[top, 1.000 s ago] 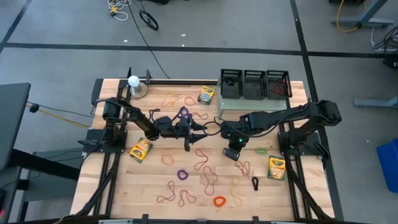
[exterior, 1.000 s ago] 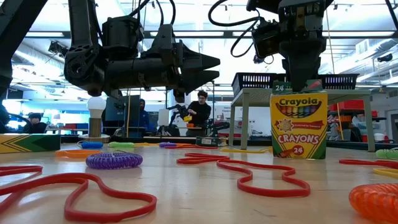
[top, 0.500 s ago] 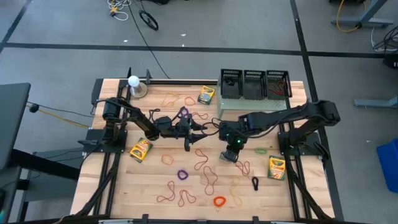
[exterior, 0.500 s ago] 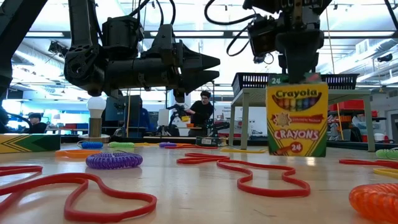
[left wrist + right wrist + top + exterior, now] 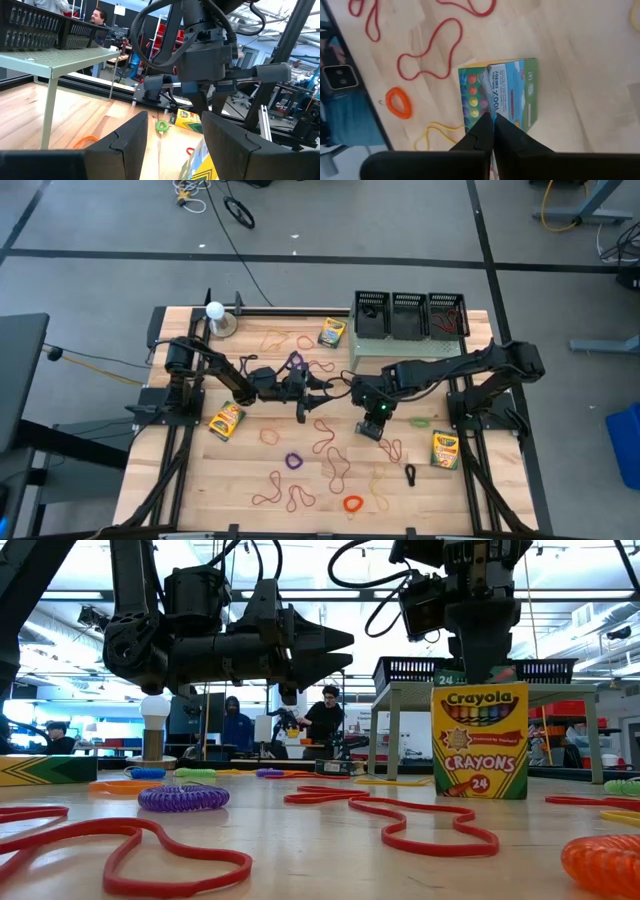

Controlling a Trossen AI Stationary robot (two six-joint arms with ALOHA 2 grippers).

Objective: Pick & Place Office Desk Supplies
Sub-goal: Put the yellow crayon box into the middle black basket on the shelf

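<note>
Two arms work over the wooden counter, which carries scattered supplies so that each can be picked singly. At its far edge the pale green perforated stand bears three black bins, which I judge to be where the supplies are meant to go, being raised and open-topped. Near the counter's middle the right gripper points straight down, its fingers pinched together on the top edge of a crayon box; the right wrist view shows the two fingertips meeting on the box's upper flap. In the low view the box stands upright with its bottom at or barely above the counter; I cannot tell which. Pinching the top lets the box hang plumb and clear the bands around it. The left gripper hovers above the counter just beside it, level, with its jaws about half open and nothing between them, seemingly waiting out of the way. Three more crayon boxes lie apart: one by the left edge, one by the right edge, one just left of the stand. Red rubber-band loops sprawl flat across the counter. Smaller still are a purple coil ring and an orange coil ring near the front.
</note>
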